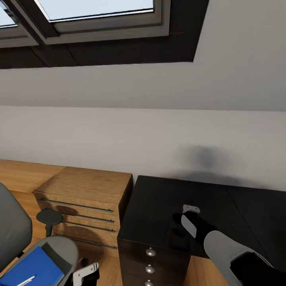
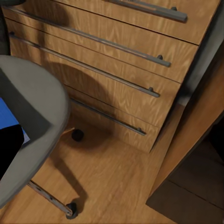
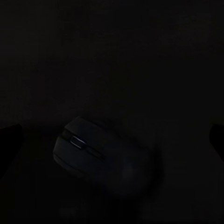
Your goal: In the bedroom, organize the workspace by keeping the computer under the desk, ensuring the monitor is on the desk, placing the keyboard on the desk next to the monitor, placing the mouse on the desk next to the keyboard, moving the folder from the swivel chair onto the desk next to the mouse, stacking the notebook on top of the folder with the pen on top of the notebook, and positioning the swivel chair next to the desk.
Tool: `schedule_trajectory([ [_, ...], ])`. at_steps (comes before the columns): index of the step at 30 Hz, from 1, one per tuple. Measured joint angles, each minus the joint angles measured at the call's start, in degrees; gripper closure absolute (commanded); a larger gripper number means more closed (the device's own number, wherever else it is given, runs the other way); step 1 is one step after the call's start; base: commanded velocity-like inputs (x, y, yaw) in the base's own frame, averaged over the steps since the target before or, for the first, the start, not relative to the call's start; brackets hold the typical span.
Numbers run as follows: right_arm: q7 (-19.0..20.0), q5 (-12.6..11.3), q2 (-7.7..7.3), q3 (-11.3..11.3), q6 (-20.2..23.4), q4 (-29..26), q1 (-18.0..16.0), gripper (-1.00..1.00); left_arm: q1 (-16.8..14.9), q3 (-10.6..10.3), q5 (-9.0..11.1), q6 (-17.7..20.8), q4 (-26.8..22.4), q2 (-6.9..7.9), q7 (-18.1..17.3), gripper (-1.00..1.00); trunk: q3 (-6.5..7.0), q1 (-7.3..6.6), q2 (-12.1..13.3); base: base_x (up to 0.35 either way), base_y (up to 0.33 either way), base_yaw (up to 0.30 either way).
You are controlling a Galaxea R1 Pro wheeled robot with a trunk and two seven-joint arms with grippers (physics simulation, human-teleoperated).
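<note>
right gripper (image 1: 182, 223) spread wide, mouse (image 3: 100, 156) between fingers, lying on desk (image 1: 159, 206)

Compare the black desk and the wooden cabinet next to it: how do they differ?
The desk is glossy black; the wooden cabinet is light, grained wood. The desk's drawers have round silver knobs; the cabinet's drawers carry long dark bar handles. The desk top stands about as high and runs on to the right, while the cabinet is a narrower block. Both stand against the pale wall, side by side, each with stacked drawers.
</note>
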Motion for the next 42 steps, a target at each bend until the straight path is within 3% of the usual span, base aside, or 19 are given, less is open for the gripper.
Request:
schedule_trajectory([
  [18, 0.2, -0.1, -0.04, 0.0, 3.6, -0.1, 0.0, -1.0, 0.0, 0.0, 0.0, -0.1, 0.0, 0.0, 0.0, -1.0, 0.0, 0.0, 0.0, 0.0, 0.0, 0.0],
  [27, 0.3, -2.2, -0.09, -0.1, 4.4, -0.1, 0.0, -1.0, 0.0, 0.0, 0.0, -0.1, 0.0, 0.0, 0.0, -1.0, 0.0, 0.0, 0.0, 0.0, 0.0, 0.0],
  [38, 0.2, -2.4, -0.01, 0.0, 4.3, -2.4, 0.0, -1.0, 0.0, 0.0, 0.0, -0.1, 0.0, 0.0, 0.0, -1.0, 0.0, 0.0, 0.0, 0.0, 0.0, 0.0],
  [42, 0.2, -2.5, -0.04, 0.0, 4.4, -2.7, 0.0, -1.0, 0.0, 0.0, 0.0, -0.1, 0.0, 0.0, 0.0, -1.0, -0.71, 0.87, -1.6, 0.0, 0.0, 0.0],
])
